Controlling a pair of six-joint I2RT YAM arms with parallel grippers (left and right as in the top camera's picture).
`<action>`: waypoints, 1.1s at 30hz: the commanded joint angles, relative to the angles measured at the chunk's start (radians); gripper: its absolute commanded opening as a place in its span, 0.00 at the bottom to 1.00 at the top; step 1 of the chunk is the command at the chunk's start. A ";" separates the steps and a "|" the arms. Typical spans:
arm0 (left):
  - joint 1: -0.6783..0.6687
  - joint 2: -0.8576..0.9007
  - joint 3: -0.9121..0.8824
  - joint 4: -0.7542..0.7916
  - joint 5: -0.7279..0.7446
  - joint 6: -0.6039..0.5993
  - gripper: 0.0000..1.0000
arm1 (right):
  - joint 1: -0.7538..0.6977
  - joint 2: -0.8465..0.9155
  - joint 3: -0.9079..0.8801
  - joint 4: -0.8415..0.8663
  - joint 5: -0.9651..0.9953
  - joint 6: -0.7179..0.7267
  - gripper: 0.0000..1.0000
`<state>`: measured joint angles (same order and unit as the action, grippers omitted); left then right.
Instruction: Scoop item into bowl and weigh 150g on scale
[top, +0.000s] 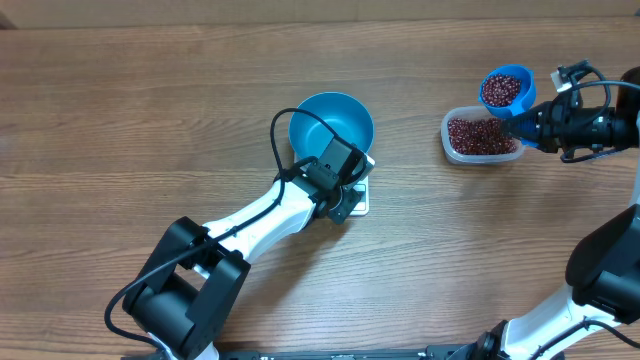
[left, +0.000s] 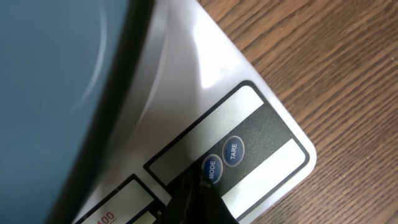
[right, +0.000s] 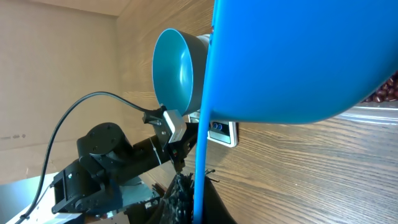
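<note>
The blue bowl (top: 331, 123) stands empty on the white scale (top: 363, 204). My left gripper (top: 342, 207) is shut, its tip down on the scale's button strip. In the left wrist view the shut fingertips (left: 194, 186) touch the edge of the MODE button (left: 213, 168), beside TARE (left: 233, 150); the bowl (left: 50, 93) fills the left. My right gripper (top: 532, 125) is shut on the handle of a blue scoop (top: 507, 90) full of red-brown beans, held at the far edge of the clear tub (top: 481, 136) of beans. In the right wrist view the scoop (right: 298, 56) looms large, handle (right: 202, 143) between my jaws.
The left arm (top: 255, 225) stretches from the near edge up to the scale, its black cable looping over the bowl's left rim. From the right wrist, the bowl (right: 177, 71), scale (right: 224, 132) and left arm (right: 112, 155) lie across bare wooden table (top: 120, 110).
</note>
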<state>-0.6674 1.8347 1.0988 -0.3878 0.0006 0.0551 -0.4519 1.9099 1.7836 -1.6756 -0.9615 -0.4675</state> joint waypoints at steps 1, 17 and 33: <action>0.000 0.010 -0.014 0.006 0.019 -0.010 0.04 | -0.003 -0.036 0.005 0.005 -0.018 -0.012 0.04; 0.000 0.010 -0.031 0.029 0.015 -0.010 0.04 | -0.003 -0.036 0.005 0.005 -0.018 -0.012 0.04; 0.000 0.010 -0.031 0.031 -0.011 -0.010 0.04 | -0.003 -0.036 0.005 0.005 -0.018 -0.012 0.04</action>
<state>-0.6674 1.8351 1.0794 -0.3649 0.0032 0.0551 -0.4519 1.9099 1.7836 -1.6756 -0.9611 -0.4679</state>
